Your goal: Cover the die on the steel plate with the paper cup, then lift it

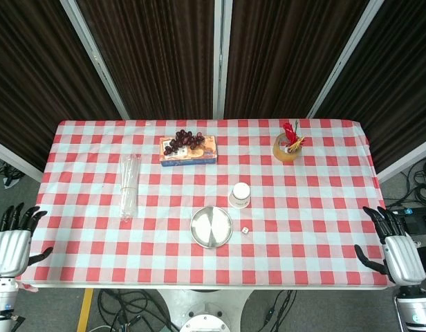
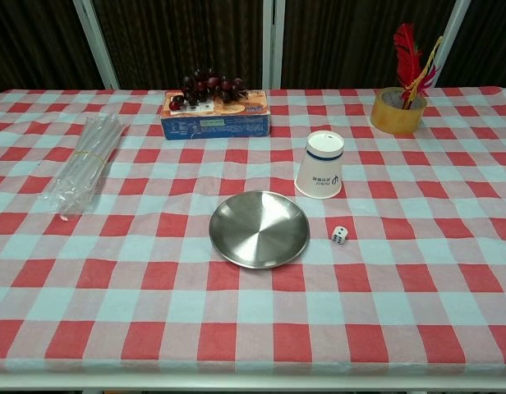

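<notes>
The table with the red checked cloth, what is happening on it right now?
Nothing is being handled yet. The left hand and the right hand hang open at the two front corners of the table, holding nothing. The paper cup stands upside down on the cloth, behind the die. The die lies on the cloth just right of the steel plate, not on it, and the plate is bare.

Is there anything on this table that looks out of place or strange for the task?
Yes. The die lies on the tablecloth just right of the steel plate, not on it, and the plate holds nothing. The paper cup stands upside down behind the die. Nothing looks spilled or damaged.
</notes>
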You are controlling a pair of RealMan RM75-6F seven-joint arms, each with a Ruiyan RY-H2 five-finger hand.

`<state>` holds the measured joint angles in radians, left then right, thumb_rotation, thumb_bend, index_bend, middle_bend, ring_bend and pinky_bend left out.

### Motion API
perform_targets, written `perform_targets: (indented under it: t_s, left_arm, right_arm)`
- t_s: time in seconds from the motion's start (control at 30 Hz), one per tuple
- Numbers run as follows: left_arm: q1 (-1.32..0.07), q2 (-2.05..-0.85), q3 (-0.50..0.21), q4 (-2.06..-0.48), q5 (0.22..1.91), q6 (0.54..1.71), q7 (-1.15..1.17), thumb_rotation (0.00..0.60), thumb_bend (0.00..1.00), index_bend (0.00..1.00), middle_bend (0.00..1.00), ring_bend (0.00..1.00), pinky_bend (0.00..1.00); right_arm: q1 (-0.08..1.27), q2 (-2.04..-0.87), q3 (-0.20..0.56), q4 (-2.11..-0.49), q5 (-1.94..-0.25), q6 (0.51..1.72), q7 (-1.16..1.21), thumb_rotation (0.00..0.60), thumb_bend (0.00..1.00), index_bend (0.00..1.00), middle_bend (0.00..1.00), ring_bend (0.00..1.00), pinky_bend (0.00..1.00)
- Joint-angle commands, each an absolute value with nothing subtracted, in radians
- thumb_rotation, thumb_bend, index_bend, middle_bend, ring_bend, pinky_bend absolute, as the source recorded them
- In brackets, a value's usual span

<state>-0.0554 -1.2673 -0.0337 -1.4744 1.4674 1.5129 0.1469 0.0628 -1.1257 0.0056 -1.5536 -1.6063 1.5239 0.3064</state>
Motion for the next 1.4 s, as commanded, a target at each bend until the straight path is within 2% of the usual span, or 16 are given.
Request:
perform_targets:
  t_s: [0.03, 0.27, 0.37, 0.43, 0.53, 0.6, 0.67, 0.8, 0.9, 1.1, 1.4]
  left_arm:
    - [-0.059, -1.266, -0.034, -1.477, 1.467, 1.505, 0.15, 0.6, 0.0, 0.23, 0.16, 0.02, 0.02]
    - [-0.058, -1.263, -0.031, -1.485, 1.474, 1.506, 0.154, 0.6, 0.0, 0.23, 0.16, 0.02, 0.02]
    - [-0.061, -1.262, -0.034, -1.483, 1.471, 1.502, 0.15, 0.6, 0.0, 0.23, 0.16, 0.02, 0.02]
    - [-0.067, -1.262, -0.036, -1.481, 1.468, 1.492, 0.147, 0.6, 0.0, 0.23, 0.16, 0.02, 0.02]
    - [-0.073, -1.263, -0.04, -1.478, 1.469, 1.486, 0.146, 0.6, 0.0, 0.23, 0.16, 0.02, 0.02]
    - [-0.075, -1.264, -0.04, -1.474, 1.471, 1.486, 0.145, 0.6, 0.0, 0.23, 0.16, 0.02, 0.02]
    - [-0.075, -1.264, -0.04, -1.472, 1.471, 1.486, 0.143, 0.6, 0.0, 0.23, 0.16, 0.02, 0.02]
    - [-0.072, -1.262, -0.038, -1.474, 1.463, 1.482, 0.145, 0.6, 0.0, 0.23, 0.16, 0.02, 0.02]
    - [-0.068, -1.262, -0.038, -1.476, 1.456, 1.483, 0.147, 0.6, 0.0, 0.23, 0.16, 0.02, 0.02]
    - [-0.062, -1.259, -0.039, -1.483, 1.453, 1.491, 0.148, 0.6, 0.0, 0.22, 0.16, 0.02, 0.02]
    - [-0.06, -1.26, -0.043, -1.479, 1.445, 1.49, 0.143, 0.6, 0.0, 0.22, 0.16, 0.02, 0.02]
  right_arm:
    - [0.06, -1.125, 0.002, -1.551, -1.609, 1.525, 0.31, 0.6, 0.28, 0.08, 0.13, 0.0, 0.0]
    - [0.075, -1.121, -0.015, -1.558, -1.636, 1.497, 0.315, 0.6, 0.28, 0.08, 0.15, 0.0, 0.01]
    - [0.098, -1.128, -0.01, -1.575, -1.659, 1.483, 0.292, 0.6, 0.27, 0.09, 0.18, 0.01, 0.07]
    - [0.132, -1.129, -0.003, -1.603, -1.682, 1.449, 0.242, 0.6, 0.27, 0.1, 0.23, 0.05, 0.13]
    - [0.198, -1.135, 0.021, -1.655, -1.698, 1.371, 0.121, 0.6, 0.24, 0.19, 0.38, 0.25, 0.31]
    - [0.252, -1.154, 0.042, -1.679, -1.689, 1.297, 0.055, 0.6, 0.22, 0.26, 0.5, 0.43, 0.46]
    - [0.304, -1.175, 0.056, -1.684, -1.67, 1.215, 0.024, 0.6, 0.21, 0.31, 0.66, 0.65, 0.65]
    - [0.423, -1.239, 0.077, -1.653, -1.615, 1.022, -0.029, 0.6, 0.17, 0.36, 0.86, 0.85, 0.86]
    - [0.491, -1.297, 0.082, -1.605, -1.583, 0.917, -0.063, 0.6, 0.17, 0.38, 0.91, 0.9, 0.92]
    - [0.581, -1.414, 0.087, -1.501, -1.539, 0.806, -0.102, 0.6, 0.17, 0.38, 0.94, 0.93, 0.94]
    - [0.656, -1.527, 0.085, -1.374, -1.503, 0.748, -0.149, 0.6, 0.21, 0.38, 0.94, 0.93, 0.94]
